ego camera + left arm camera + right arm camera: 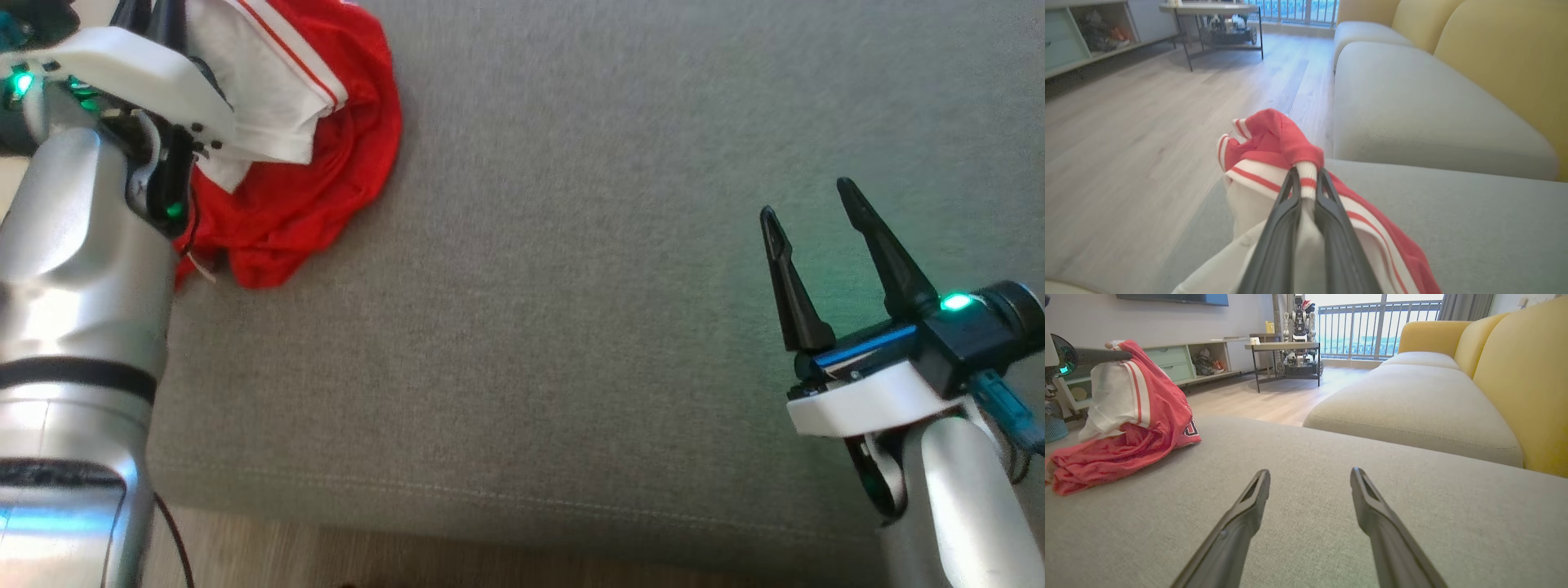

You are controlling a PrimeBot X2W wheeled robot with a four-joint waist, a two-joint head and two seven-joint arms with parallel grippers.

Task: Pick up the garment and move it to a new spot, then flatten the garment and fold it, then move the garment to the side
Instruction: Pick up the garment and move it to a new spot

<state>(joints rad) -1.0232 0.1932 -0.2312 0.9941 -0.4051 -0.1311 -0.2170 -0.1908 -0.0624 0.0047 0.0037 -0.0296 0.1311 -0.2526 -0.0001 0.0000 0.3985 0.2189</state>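
The grey sofa seat (571,286) spreads across the head view, its front seam running along the bottom. In the right wrist view yellow backrests (1515,355) rise on the right side. Pale wooden floor (1126,122) lies beyond the seat's edge.

The garment (326,163), red with white panels and red-striped white trim, sits at the seat's far left corner in the head view. Its upper part is gathered and raised, while the lower red folds rest crumpled on the cushion. The silver left arm (73,269) reaches up to it along the left edge of that view.

The left pincer (1307,173) is nearly closed, its two dark fingers pinching a striped white edge of the garment between them.

The right pincer (808,198) is at the lower right, well apart from the garment. Its fingers are spread wide over bare cushion and grip nothing.
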